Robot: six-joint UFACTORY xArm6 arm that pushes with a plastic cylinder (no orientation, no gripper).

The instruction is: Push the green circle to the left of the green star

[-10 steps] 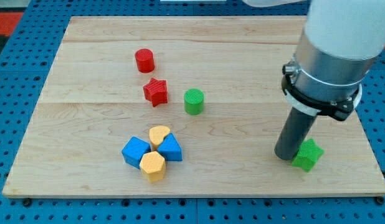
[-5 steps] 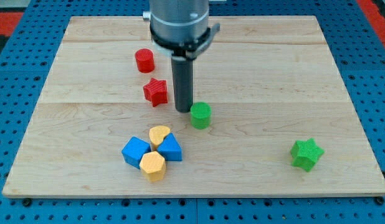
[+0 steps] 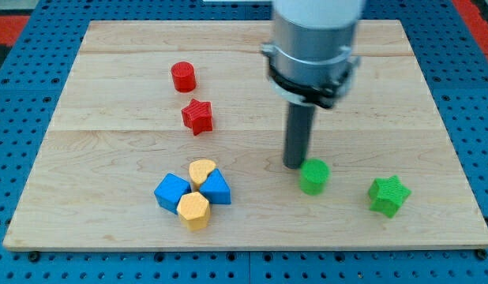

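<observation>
The green circle (image 3: 313,176) sits on the wooden board at the lower right of the middle. The green star (image 3: 387,195) lies to its right, a gap apart, near the board's lower right corner. My tip (image 3: 294,165) stands just at the upper left of the green circle, touching or almost touching its edge. The rod rises from there to the grey arm body (image 3: 311,47) at the view's top.
A red cylinder (image 3: 183,76) and a red star (image 3: 197,117) lie at the upper left of the middle. A tight cluster of two blue blocks (image 3: 173,192) (image 3: 217,188) and two yellow blocks (image 3: 201,171) (image 3: 193,210) sits at the lower left. The board's edge (image 3: 244,246) runs along the bottom.
My tip swept from beside the green star to the green circle's left, then pushed it right and down. The green circle now lies much closer to the green star.
</observation>
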